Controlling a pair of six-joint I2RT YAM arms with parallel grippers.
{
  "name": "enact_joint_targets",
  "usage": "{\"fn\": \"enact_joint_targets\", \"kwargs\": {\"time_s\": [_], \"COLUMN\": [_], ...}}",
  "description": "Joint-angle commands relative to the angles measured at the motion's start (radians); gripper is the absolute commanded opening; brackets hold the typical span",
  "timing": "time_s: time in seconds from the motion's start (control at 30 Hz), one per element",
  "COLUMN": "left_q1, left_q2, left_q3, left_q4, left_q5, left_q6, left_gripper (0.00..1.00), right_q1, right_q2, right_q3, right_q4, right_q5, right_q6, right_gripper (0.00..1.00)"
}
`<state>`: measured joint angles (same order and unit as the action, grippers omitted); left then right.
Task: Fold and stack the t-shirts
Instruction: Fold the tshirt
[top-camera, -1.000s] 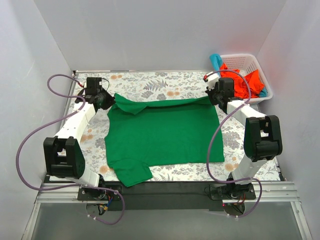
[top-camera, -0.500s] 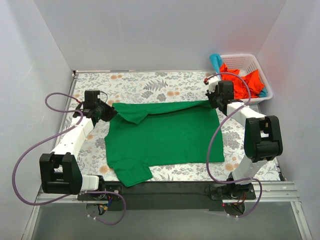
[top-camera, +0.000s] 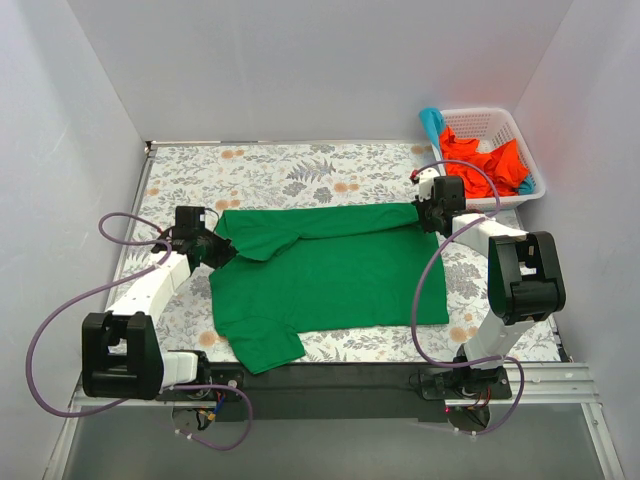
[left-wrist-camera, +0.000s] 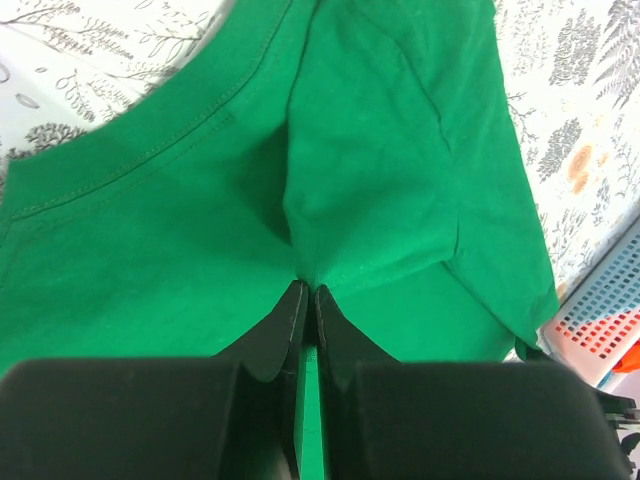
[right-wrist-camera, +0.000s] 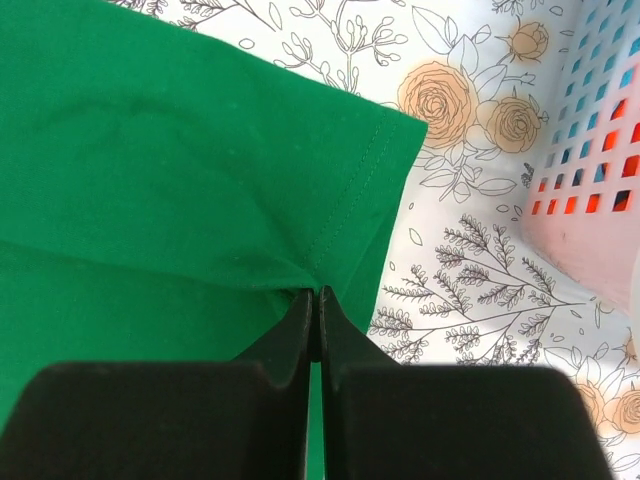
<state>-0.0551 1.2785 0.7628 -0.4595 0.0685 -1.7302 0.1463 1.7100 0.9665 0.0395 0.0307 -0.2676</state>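
Observation:
A bright green t-shirt (top-camera: 330, 270) lies spread on the flowered table, its far edge folded over toward me. My left gripper (top-camera: 222, 247) is shut on the shirt's far left corner; in the left wrist view its fingertips (left-wrist-camera: 298, 300) pinch green cloth (left-wrist-camera: 400, 150) beside the collar seam. My right gripper (top-camera: 421, 214) is shut on the far right corner; the right wrist view shows its closed gripper (right-wrist-camera: 316, 294) gripping the hemmed edge (right-wrist-camera: 200, 150). Orange-red t-shirts (top-camera: 480, 160) and a teal-blue one (top-camera: 432, 122) sit in the basket.
A white plastic lattice basket (top-camera: 520, 135) stands at the back right, close behind my right gripper, and its wall (right-wrist-camera: 590, 150) shows in the right wrist view. The shirt's near left sleeve (top-camera: 265, 340) reaches toward the table's front edge. White walls enclose the table.
Both grippers have pulled the shirt's far edge toward me, the left one farther. The fold over the shirt's body has grown wider.

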Motion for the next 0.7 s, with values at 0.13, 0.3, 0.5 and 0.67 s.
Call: {"fn": "enact_joint_targets", "kwargs": {"time_s": [0.13, 0.3, 0.5, 0.67], "left_q1": [0.005, 0.005, 0.005, 0.005], "left_q2": [-0.074, -0.099, -0.096, -0.091], "left_q3": [-0.026, -0.026, -0.003, -0.011], "left_q4": [0.004, -0.005, -0.011, -0.013], "left_q5": [-0.015, 0.020, 0.031, 0.047], "left_q6": [-0.008, -0.008, 0.012, 0.026], "left_gripper": [0.00, 0.00, 0.00, 0.00], "right_q1": [0.001, -0.001, 0.001, -0.001], "right_q2": [-0.018, -0.053, -0.076, -0.136], "right_q3": [-0.023, -0.043, -0.048, -0.071], "right_q4": [0.017, 0.016, 0.010, -0.018], "right_q5": [0.035, 0.014, -0.052, -0.084], "right_q6": [0.065, 0.090, 0.094, 0.134], "right_gripper": [0.16, 0.15, 0.17, 0.34]}}
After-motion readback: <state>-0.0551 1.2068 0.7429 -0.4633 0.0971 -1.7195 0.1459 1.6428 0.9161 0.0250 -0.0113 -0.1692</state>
